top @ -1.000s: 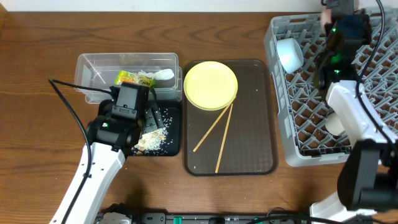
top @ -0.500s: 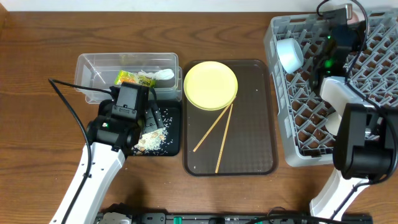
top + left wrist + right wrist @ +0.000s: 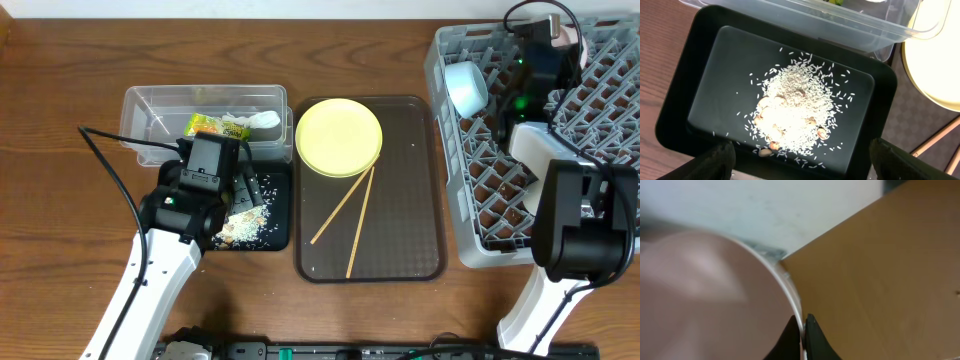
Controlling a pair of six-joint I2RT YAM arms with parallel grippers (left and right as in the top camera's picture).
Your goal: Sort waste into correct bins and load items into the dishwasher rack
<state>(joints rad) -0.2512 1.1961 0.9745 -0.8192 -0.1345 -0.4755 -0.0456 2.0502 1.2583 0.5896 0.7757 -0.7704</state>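
My left gripper (image 3: 802,167) is open and empty, hovering over the black tray (image 3: 690,75), which holds loose rice scraps (image 3: 795,110). In the overhead view the left gripper (image 3: 240,195) is over that tray (image 3: 278,232). The clear box (image 3: 160,105) behind it holds the green-and-orange wrapper (image 3: 215,125) and white tissue (image 3: 262,121). My right gripper (image 3: 802,330) is shut on the thin white rim of a bowl (image 3: 705,295) whose inside looks pinkish. It holds the bowl at the far edge of the grey rack (image 3: 600,130), seen overhead as the right gripper (image 3: 555,35).
The brown serving tray (image 3: 400,230) holds the yellow plate (image 3: 339,136) and two wooden chopsticks (image 3: 350,210). The rack also holds a pale bowl (image 3: 466,86) on its side at its far left and a small white cup (image 3: 537,200) by my right arm.
My right arm has come down at the rack's far edge, and the held bowl has turned from the gripper's left side to its right. The left arm has not moved.
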